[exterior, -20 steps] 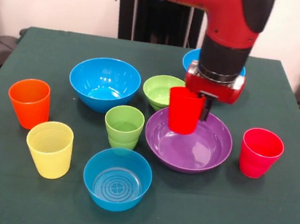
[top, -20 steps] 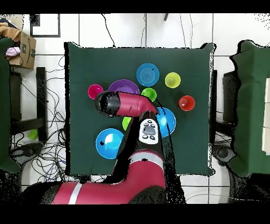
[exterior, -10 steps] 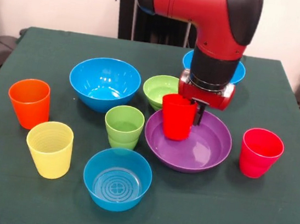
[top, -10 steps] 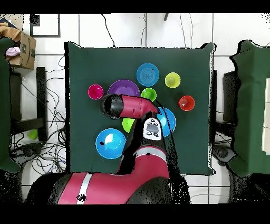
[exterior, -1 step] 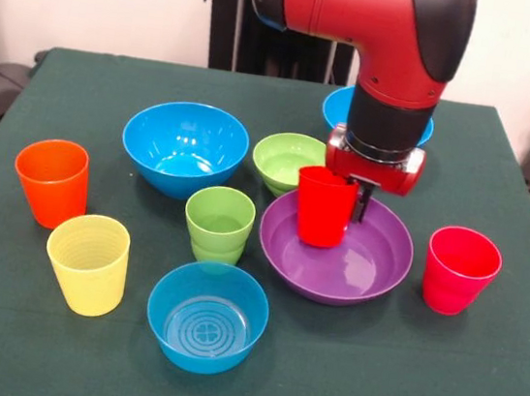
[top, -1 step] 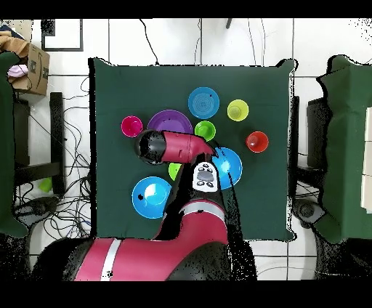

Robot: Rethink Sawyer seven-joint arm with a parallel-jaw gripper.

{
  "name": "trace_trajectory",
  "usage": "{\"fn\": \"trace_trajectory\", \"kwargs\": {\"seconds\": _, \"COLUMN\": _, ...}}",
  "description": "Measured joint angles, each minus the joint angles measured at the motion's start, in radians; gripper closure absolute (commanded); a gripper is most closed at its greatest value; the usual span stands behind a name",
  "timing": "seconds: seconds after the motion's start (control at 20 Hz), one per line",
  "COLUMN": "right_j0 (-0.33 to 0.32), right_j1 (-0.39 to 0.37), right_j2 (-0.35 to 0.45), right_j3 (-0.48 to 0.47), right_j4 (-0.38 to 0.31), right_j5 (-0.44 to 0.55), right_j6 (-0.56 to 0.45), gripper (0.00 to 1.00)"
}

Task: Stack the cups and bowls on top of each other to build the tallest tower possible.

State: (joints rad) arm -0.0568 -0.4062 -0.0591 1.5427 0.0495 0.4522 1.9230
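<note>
My gripper [exterior, -1 step: 347, 201] is shut on the rim of a red cup [exterior, -1 step: 323, 208], one finger inside it and one outside. The cup hangs upright with its base down inside the wide purple bowl [exterior, -1 step: 373, 271]; whether it touches the bowl I cannot tell. A large blue bowl [exterior, -1 step: 184, 146], a small green bowl [exterior, -1 step: 285, 157], a light green cup [exterior, -1 step: 219, 223], a small blue bowl [exterior, -1 step: 206, 317], a yellow cup [exterior, -1 step: 88, 263], an orange cup [exterior, -1 step: 51, 182] and a pinkish-red cup [exterior, -1 step: 460, 270] stand apart on the table. No tower stands. From overhead the arm [top, -1 step: 171, 145] hides the gripper.
A second large blue bowl [exterior, -1 step: 334, 103] sits behind the arm near the table's far edge. From overhead, the purple bowl [top, -1 step: 171, 120] and that blue bowl [top, -1 step: 151, 197] lie either side of the arm. A green cloth [exterior, -1 step: 367, 387] covers the table.
The gripper with the red cup swung a little left, then back right, and ends slightly lower in the purple bowl. The bowl nudged slightly right.
</note>
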Motion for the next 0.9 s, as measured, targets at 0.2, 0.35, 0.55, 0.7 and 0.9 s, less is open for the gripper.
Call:
{"fn": "trace_trajectory", "kwargs": {"seconds": 0.2, "right_j0": 0.016, "right_j1": 0.0, "right_j2": 0.0, "right_j3": 0.0, "right_j4": 0.0, "right_j5": 0.0, "right_j6": 0.0, "gripper": 1.0}}
{"fn": "trace_trajectory", "kwargs": {"seconds": 0.35, "right_j0": 0.024, "right_j1": 0.0, "right_j2": 0.0, "right_j3": 0.0, "right_j4": 0.0, "right_j5": 0.0, "right_j6": 0.0, "gripper": 1.0}}
{"fn": "trace_trajectory", "kwargs": {"seconds": 0.55, "right_j0": 0.029, "right_j1": 0.0, "right_j2": -0.001, "right_j3": -0.001, "right_j4": 0.0, "right_j5": 0.0, "right_j6": 0.0, "gripper": 1.0}}
{"fn": "trace_trajectory", "kwargs": {"seconds": 0.7, "right_j0": 0.032, "right_j1": 0.0, "right_j2": -0.002, "right_j3": -0.002, "right_j4": 0.0, "right_j5": 0.0, "right_j6": 0.0, "gripper": 1.0}}
{"fn": "trace_trajectory", "kwargs": {"seconds": 0.9, "right_j0": 0.034, "right_j1": 0.002, "right_j2": -0.002, "right_j3": -0.005, "right_j4": 0.0, "right_j5": 0.0, "right_j6": 0.0, "gripper": 1.0}}
